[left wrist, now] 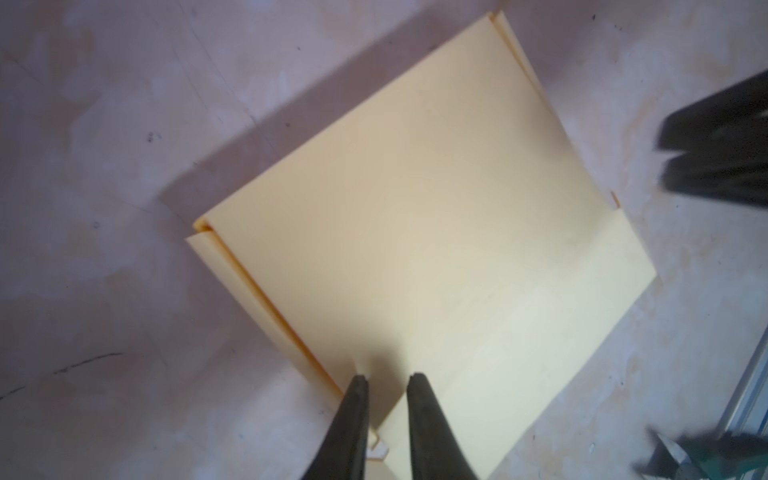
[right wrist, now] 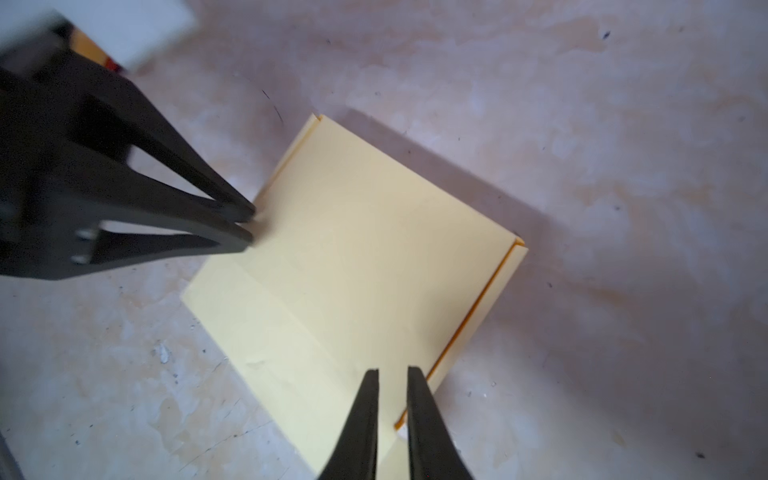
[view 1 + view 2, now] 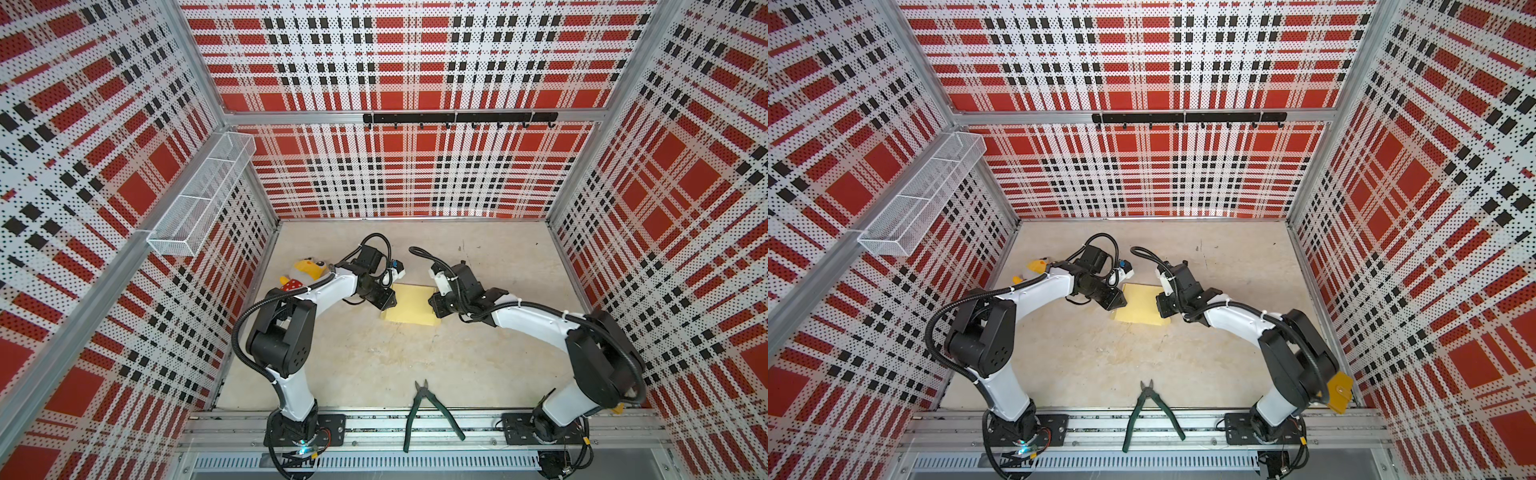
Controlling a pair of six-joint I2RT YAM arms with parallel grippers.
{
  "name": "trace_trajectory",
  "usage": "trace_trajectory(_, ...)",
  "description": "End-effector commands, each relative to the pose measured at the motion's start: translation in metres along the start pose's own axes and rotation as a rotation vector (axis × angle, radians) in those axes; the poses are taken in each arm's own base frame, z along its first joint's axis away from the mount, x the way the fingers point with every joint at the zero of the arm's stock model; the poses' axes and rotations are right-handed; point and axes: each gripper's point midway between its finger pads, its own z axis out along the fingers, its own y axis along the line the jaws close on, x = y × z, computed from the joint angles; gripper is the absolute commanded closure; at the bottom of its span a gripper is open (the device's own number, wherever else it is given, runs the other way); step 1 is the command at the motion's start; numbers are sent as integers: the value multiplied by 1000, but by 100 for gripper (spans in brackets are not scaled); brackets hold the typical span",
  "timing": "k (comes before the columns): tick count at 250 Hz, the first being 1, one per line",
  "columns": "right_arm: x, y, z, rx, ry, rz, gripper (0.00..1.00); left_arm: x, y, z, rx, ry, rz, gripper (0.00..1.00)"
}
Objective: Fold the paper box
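Observation:
The paper box (image 3: 411, 309) (image 3: 1142, 309) lies flat in the middle of the table, pale yellow, with its lid folded down. In the wrist views the paper box (image 1: 436, 249) (image 2: 374, 270) shows narrow side flaps along two edges. My left gripper (image 3: 390, 306) (image 3: 1120, 302) (image 1: 386, 378) hovers at the box's left edge, jaws a narrow gap apart with nothing between them. It also shows in the right wrist view as the left gripper (image 2: 250, 226). My right gripper (image 3: 434, 306) (image 3: 1158, 303) (image 2: 392, 370) is at the box's right edge, jaws likewise slightly apart and empty.
Green-handled cutters (image 3: 419, 411) lie at the front edge. A yellow plush toy (image 3: 307, 272) sits behind the left arm. A mustard pouch (image 3: 1339, 392) rests by the right arm's base. A mesh basket (image 3: 203, 195) hangs on the left wall, a hook rail (image 3: 457, 118) on the back wall.

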Motion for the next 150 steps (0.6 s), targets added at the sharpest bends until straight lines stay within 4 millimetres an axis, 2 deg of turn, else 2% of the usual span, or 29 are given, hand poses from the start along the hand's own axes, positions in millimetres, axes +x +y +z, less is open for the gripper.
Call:
trace_trajectory(1, -37, -12, -40, 54, -130, -74, 81, -2, -10, 0, -9, -4, 62, 75)
trace_trajectory(24, -42, -31, -63, 99, -178, -91, 76, -21, -11, -17, -12, -67, 49, 72)
trace_trajectory(47, -45, -46, -80, 136, -223, -118, 74, -36, -2, -37, -26, -128, 3, 66)
trace_trajectory(72, -49, -46, -85, 111, -256, -171, 72, -41, 9, -47, -28, -166, -43, 64)
trace_trajectory(102, -59, -25, -67, -27, -259, -170, 74, -38, 10, -37, 1, -156, -67, 64)
trace_trajectory(150, -75, 7, -16, -185, -190, -126, 79, -34, 9, -23, 28, -132, -85, 64)
